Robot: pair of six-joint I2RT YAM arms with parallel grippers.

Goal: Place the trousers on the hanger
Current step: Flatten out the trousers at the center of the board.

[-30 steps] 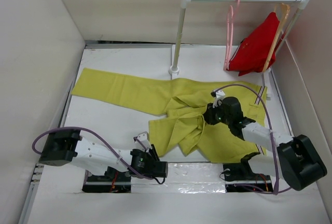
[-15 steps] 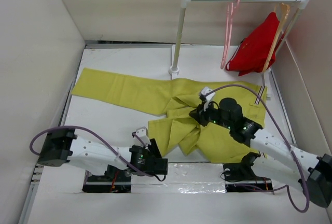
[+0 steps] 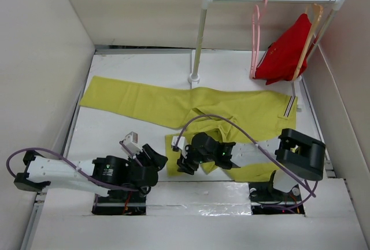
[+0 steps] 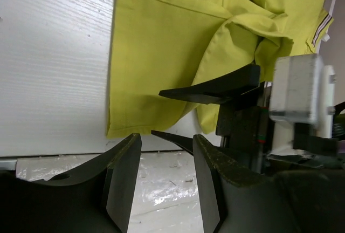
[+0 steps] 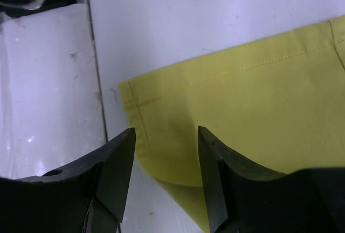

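The yellow-green trousers [image 3: 231,108] lie flat across the table, one leg stretched left and the other folded back toward the near edge. Its hem corner [image 3: 171,143] also shows in the right wrist view [image 5: 161,114]. My right gripper [image 3: 184,163] is open and low over that hem corner, with fabric between its fingers [image 5: 166,136]. My left gripper [image 3: 153,156] is open and empty just left of the hem, facing the right gripper [image 4: 156,112]. The pink hanger [image 3: 255,41] hangs on the rail at the back right.
A white rail stand [image 3: 199,36] stands at the back centre. A red garment [image 3: 286,50] hangs on a tan wooden hanger at the far right. Walls enclose the table on three sides. A shiny taped strip [image 3: 196,192] runs along the near edge.
My right gripper swung from the trousers' middle down and left to the folded leg's hem. My left gripper turned and moved up and left, away from that hem.
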